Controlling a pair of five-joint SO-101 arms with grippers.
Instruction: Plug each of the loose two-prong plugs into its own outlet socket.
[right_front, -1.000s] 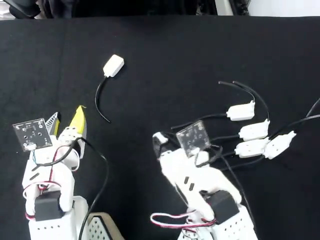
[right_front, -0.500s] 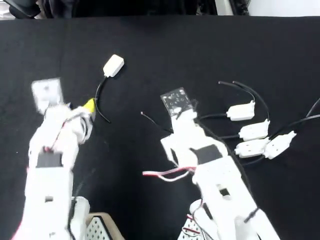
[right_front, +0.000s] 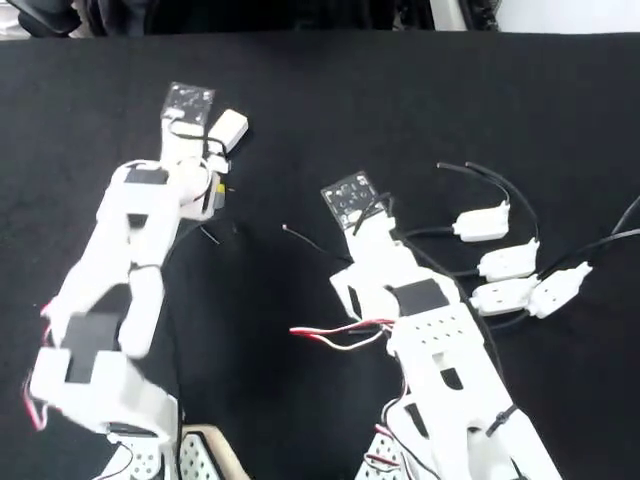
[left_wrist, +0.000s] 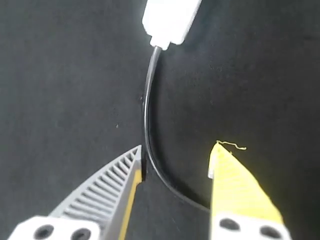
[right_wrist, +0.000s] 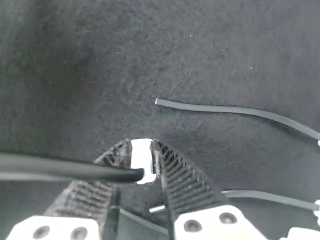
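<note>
A cluster of white connectors (right_front: 508, 262), each trailing a black cord, lies on the black surface (right_front: 330, 90) on the right arm's side. Everything else is placed from it.

Well apart from the cluster, over on the left arm's side, lies a loose outlet socket, a white oblong body with a black cord (left_wrist: 148, 115) running out of one end. The left arm is stretched out toward it. The left tool (left_wrist: 178, 146) hangs released just short of the socket body, its grey finger (left_wrist: 120, 182) and yellow finger (left_wrist: 235, 182) spread wide. The cord curves between them (a stray thread clings to the yellow tip). Whether either finger touches the cord cannot be told; neither touches the socket body.

Nearer the cluster, between it and the loose socket, is the right arm. The right tool (right_wrist: 140, 145) is clenched on a small white plug (right_wrist: 141, 160), pinched between its two ribbed black fingers. The thick black lead (right_wrist: 60, 169) of this plug runs out sideways across one finger. The plug's prongs cannot be made out.

Just beyond the right tool, a thin cord (right_wrist: 225, 109) lies flat on the surface. Its bare cut end points away from the cluster, and it is apart from the clamped plug.
</note>
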